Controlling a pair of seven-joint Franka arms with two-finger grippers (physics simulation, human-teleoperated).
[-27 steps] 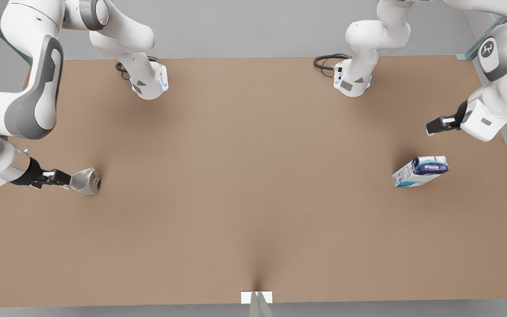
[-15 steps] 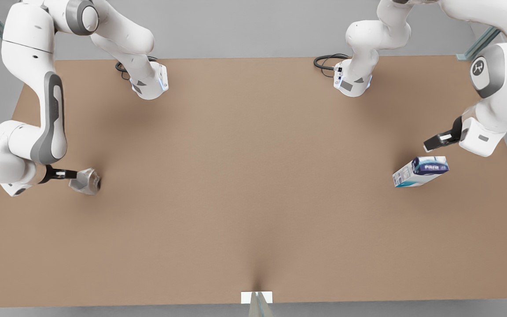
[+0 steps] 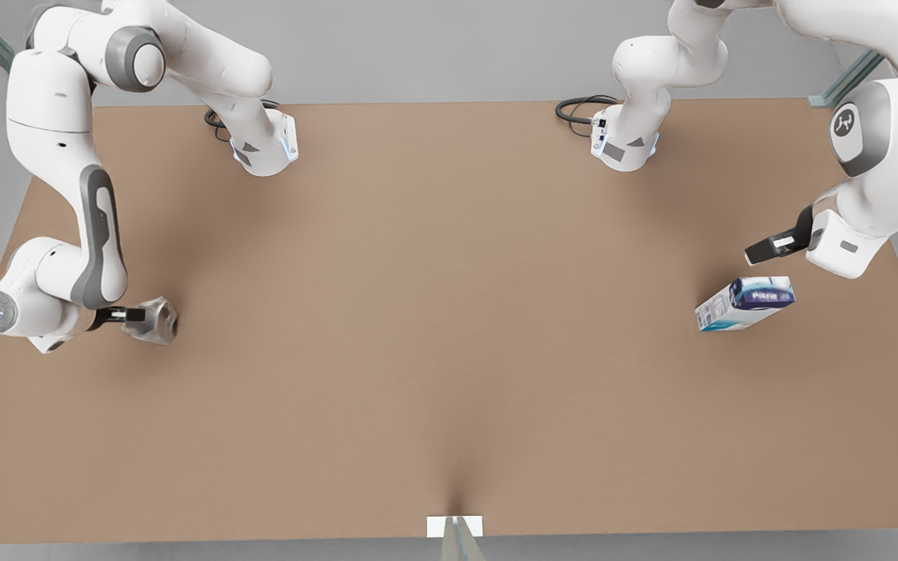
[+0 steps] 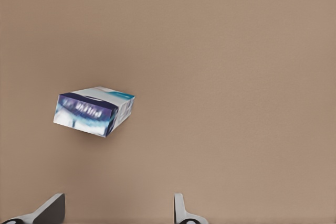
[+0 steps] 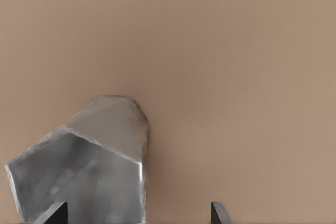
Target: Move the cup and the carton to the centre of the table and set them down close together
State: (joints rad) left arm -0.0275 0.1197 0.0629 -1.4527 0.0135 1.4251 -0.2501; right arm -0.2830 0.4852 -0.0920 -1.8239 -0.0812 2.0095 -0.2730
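Note:
The silvery faceted cup (image 3: 157,321) sits near the table's (image 3: 449,327) edge on the front view's left. My right gripper (image 3: 131,315) reaches it from the outer side. In the right wrist view the cup (image 5: 84,161) shows its pale inside, and the right gripper (image 5: 138,214) is open, one fingertip (image 5: 56,213) over the cup's mouth, the other beside its wall. The white-and-blue carton (image 3: 745,304) lies on the front view's right. My left gripper (image 3: 765,248) hovers just behind it. In the left wrist view the left gripper (image 4: 116,212) is open, apart from the carton (image 4: 93,111).
Both arm bases (image 3: 266,148) (image 3: 624,144) stand at the far edge with black cables. A small white marker (image 3: 454,526) sits at the near edge. Bare brown tabletop stretches between the cup and the carton.
The right arm has folded in and dropped, shortening its reach at the cup, which has not moved. The left gripper has come down and slid slightly toward the carton.

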